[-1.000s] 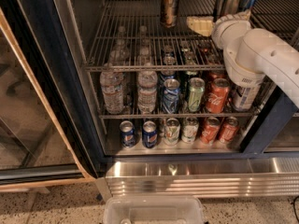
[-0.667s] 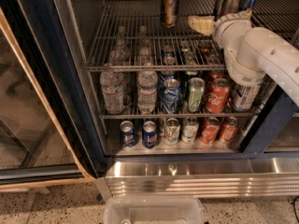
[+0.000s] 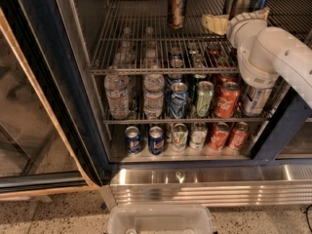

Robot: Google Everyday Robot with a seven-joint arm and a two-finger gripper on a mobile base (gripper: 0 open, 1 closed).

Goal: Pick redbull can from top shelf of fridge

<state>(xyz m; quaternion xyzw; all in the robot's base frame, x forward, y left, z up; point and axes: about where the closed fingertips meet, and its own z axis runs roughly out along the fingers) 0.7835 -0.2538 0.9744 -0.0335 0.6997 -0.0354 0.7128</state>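
Three slim silver-and-blue redbull cans (image 3: 242,1) stand close together at the back right of the top shelf (image 3: 141,38), a grey wire rack in the fridge (image 3: 46,67). My gripper (image 3: 214,23) is pale yellow. It hovers over the top shelf just left of and in front of the cans, on the end of my white arm (image 3: 278,52), which reaches in from the right. It holds nothing that I can see. The arm hides the lower parts of the cans.
A wider brown-gold can (image 3: 176,6) stands at the shelf's back centre. Lower racks hold water bottles (image 3: 117,94) and soda cans (image 3: 226,99). The glass door (image 3: 19,111) stands open at left. A clear plastic bin (image 3: 161,221) sits below the ribbed steel base panel (image 3: 204,186).
My gripper has shifted slightly to the right and back, closer to the redbull cans. Nothing else has moved.
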